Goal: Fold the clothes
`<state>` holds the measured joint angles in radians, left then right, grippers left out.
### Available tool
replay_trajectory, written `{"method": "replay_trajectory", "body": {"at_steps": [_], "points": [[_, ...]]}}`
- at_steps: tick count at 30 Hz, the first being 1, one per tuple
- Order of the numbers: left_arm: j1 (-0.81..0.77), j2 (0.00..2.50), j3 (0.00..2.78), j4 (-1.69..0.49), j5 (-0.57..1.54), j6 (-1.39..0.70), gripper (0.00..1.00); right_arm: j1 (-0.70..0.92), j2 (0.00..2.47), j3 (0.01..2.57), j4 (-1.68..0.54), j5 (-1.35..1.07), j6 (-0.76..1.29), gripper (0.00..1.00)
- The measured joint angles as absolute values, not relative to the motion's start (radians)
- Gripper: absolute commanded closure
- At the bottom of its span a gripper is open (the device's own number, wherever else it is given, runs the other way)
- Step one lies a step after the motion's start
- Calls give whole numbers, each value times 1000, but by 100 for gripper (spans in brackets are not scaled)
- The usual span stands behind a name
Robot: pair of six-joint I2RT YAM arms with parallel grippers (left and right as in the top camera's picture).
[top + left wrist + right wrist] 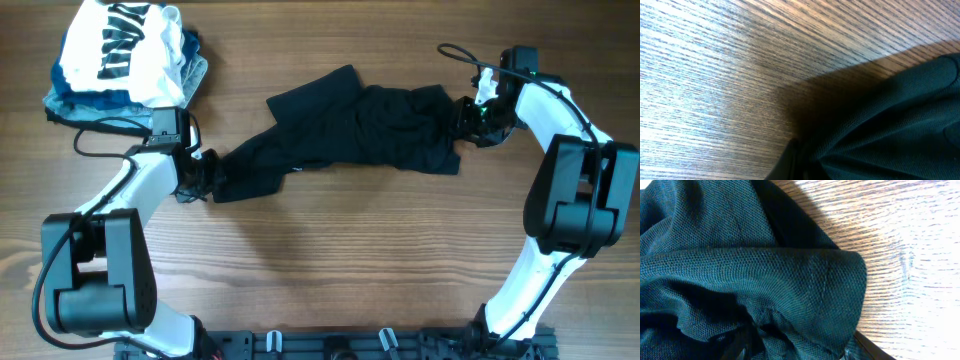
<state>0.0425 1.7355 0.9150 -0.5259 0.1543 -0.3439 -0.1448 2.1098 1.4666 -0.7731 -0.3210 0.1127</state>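
Note:
The black T-shirt [350, 135] lies crumpled and stretched across the middle of the wooden table. My left gripper [205, 175] is shut on the black T-shirt at its left end; in the left wrist view the cloth [890, 130] bunches into the jaws at the bottom edge. My right gripper [468, 118] is part open at the shirt's right end; in the right wrist view the dark fabric [765, 270] fills the frame and folds over the fingers. No neck label shows.
A pile of a white garment with black lettering [130, 45] on light-blue denim [70, 100] sits at the far left corner. Bare wood table [350, 260] lies in front of the shirt.

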Motion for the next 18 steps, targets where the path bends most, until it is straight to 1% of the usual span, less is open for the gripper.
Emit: {"method": "replay_trajectory", "body": {"at_steps": [4,10,13,18], "points": [[43,1736,915,-526,154,-344,96,-146,2097,1473,-776,-282,115,50],[43,1736,915,-525,154,-344,96,-147,2051,1489,-737,-238,126,62],[43,1736,915,-525,154,-344,96,-147,2051,1489,-733,-238,130,64],[43,1736,915,-520,154,-344,96,-140,2051,1485,-711,-238,129,63]]}}
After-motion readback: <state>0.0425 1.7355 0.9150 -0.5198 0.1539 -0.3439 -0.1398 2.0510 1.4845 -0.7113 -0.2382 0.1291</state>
